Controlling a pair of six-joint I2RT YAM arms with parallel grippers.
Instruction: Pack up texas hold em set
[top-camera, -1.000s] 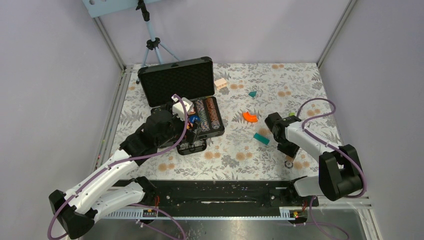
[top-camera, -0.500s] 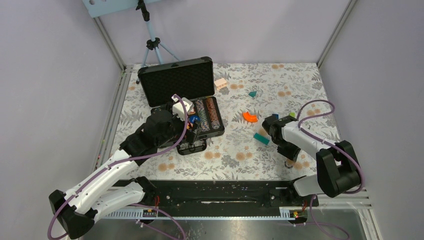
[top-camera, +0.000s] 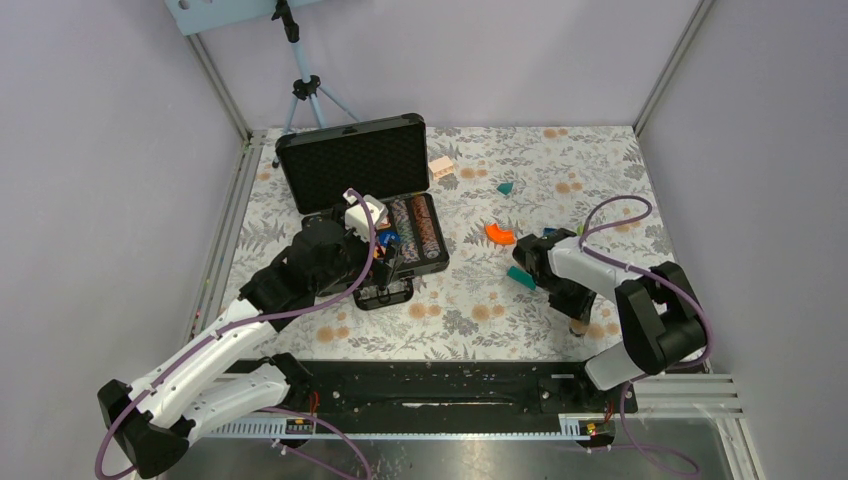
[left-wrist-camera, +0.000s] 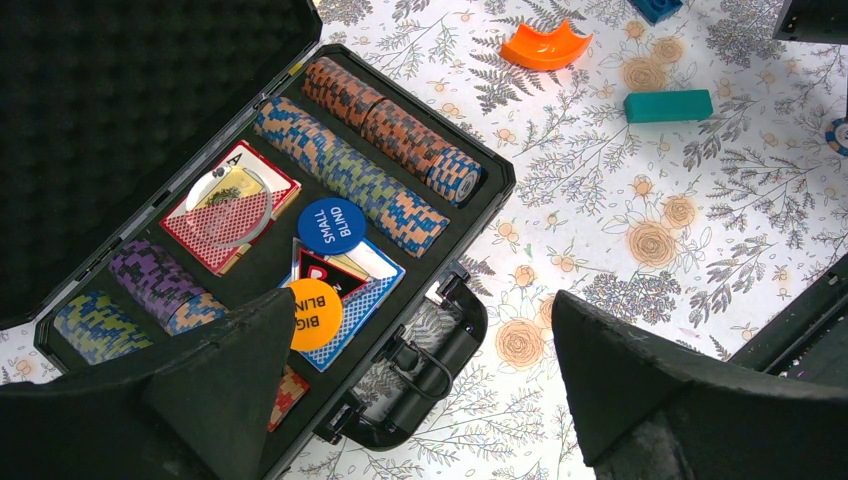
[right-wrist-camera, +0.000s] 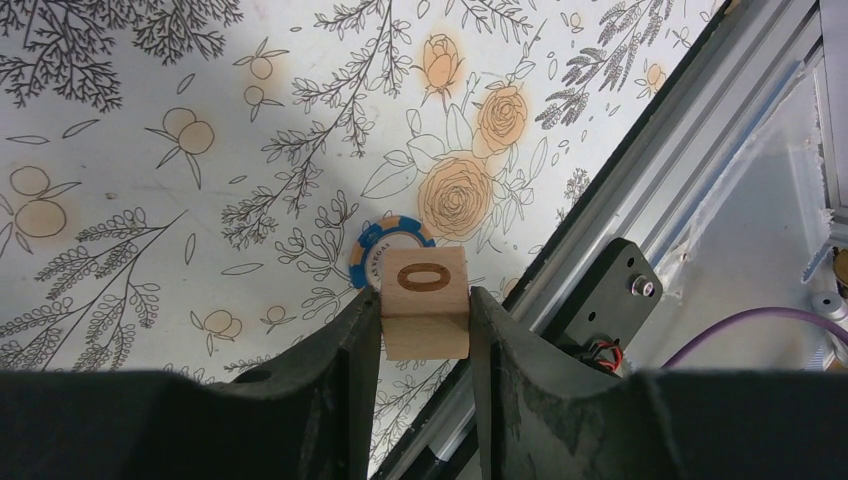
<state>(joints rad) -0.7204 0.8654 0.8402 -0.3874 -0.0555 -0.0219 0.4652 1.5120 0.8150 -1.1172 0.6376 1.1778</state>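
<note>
The black briefcase (top-camera: 350, 160) of the texas hold em set lies open at the back left, its foam lid standing up. Rows of striped chips (left-wrist-camera: 385, 115), card decks (left-wrist-camera: 372, 272) and round discs (left-wrist-camera: 331, 226) fill its base. My left gripper (left-wrist-camera: 422, 300) hangs open over the case's front edge and handle (left-wrist-camera: 455, 330), holding nothing. My right gripper (right-wrist-camera: 424, 300) is shut on a small wooden block (right-wrist-camera: 425, 335) marked with an oval, low over the table at the near right. A loose blue chip (right-wrist-camera: 385, 245) lies flat on the table just beyond the block.
An orange curved block (top-camera: 499, 234) and a teal block (top-camera: 521, 277) lie between the case and the right arm. A smaller teal piece (top-camera: 506, 187) and a pale block (top-camera: 441, 166) sit farther back. The metal rail (right-wrist-camera: 640, 200) runs close beside my right gripper. A tripod (top-camera: 305, 90) stands behind the case.
The right arm's wrist and forearm have swung left toward the table's middle, with the block still gripped. The left arm has not moved.
</note>
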